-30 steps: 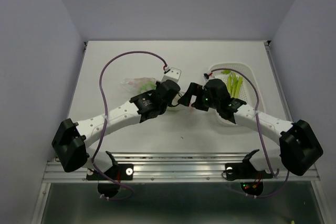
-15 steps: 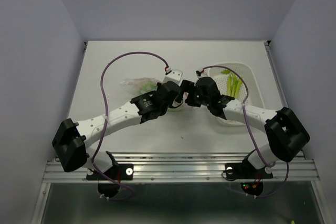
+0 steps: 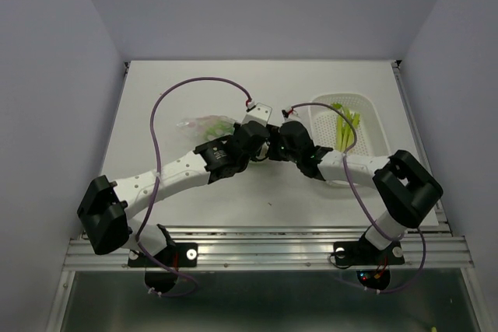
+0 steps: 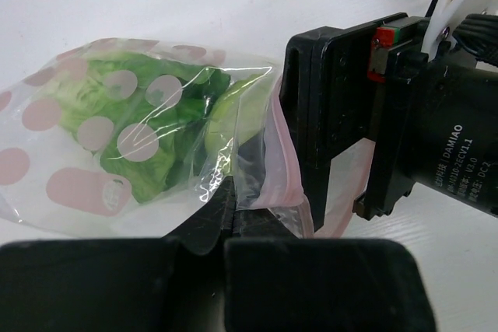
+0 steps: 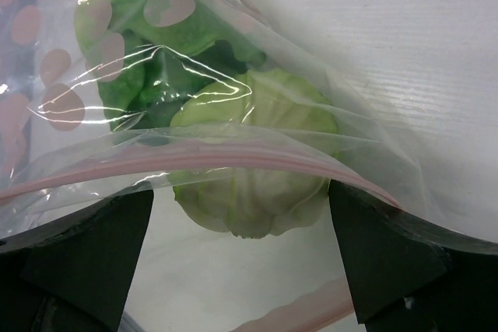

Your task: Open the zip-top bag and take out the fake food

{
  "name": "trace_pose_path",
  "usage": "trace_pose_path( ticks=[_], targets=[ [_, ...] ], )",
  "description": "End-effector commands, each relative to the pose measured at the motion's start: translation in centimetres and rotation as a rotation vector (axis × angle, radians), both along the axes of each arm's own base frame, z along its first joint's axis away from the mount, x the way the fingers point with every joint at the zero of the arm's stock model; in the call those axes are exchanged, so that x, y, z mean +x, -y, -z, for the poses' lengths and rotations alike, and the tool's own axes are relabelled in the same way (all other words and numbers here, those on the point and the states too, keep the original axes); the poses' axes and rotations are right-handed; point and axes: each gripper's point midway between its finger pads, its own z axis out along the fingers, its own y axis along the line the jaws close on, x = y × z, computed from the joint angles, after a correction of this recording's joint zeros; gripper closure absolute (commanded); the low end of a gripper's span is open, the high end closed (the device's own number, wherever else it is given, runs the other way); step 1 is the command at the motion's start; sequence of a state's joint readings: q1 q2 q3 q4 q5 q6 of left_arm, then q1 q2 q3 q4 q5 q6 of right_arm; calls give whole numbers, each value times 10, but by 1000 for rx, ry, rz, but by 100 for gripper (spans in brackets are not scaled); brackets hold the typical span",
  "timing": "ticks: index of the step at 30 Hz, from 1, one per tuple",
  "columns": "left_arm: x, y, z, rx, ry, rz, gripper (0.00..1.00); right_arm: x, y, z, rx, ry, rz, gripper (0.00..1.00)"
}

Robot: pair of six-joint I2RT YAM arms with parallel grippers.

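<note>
The zip-top bag (image 3: 204, 124) lies left of centre, clear with pink dots. In the left wrist view the bag (image 4: 117, 138) holds green leafy pieces (image 4: 156, 145). My left gripper (image 4: 231, 200) is shut on the bag's edge beside the pink zip strip (image 4: 284, 169). My right gripper (image 5: 241, 192) is open at the bag's mouth, its fingers (image 5: 93, 254) wide apart. One zip strip (image 5: 233, 157) arcs across above them. A pale green round piece (image 5: 249, 184) lies between the fingers inside the bag. In the top view both grippers, left (image 3: 259, 147) and right (image 3: 274, 139), meet at the bag's right end.
A white perforated tray (image 3: 372, 114) stands at the right with thin yellow-green stalks (image 3: 345, 122) in it. The right arm's forearm lies over the tray's near-left corner. Purple cables loop above both arms. Walls close in on the left, right and back.
My right gripper has moved left from the tray's edge to the bag's mouth, next to the left gripper. The left arm and the bag have hardly moved.
</note>
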State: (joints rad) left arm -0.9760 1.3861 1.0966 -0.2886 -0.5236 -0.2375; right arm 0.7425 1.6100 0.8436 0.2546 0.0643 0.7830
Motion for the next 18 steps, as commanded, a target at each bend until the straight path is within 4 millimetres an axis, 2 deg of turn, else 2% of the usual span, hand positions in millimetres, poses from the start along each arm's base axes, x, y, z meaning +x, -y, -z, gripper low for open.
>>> trace_pose_path(
  ticks=[1,14,17,18],
  targets=[
    [1,12,-15,-46,29,23,100,8,-20,-17,81,108,4,0],
    [-1,14,-16,-55,33,32,100,12,-23,12,38,58,29,1],
    [-1,13,-17,-57,34,30,100,10,-26,13,33,58,24,10],
    [-1,12,-16,-53,35,30,100,10,-26,12,33,64,26,25]
  ],
)
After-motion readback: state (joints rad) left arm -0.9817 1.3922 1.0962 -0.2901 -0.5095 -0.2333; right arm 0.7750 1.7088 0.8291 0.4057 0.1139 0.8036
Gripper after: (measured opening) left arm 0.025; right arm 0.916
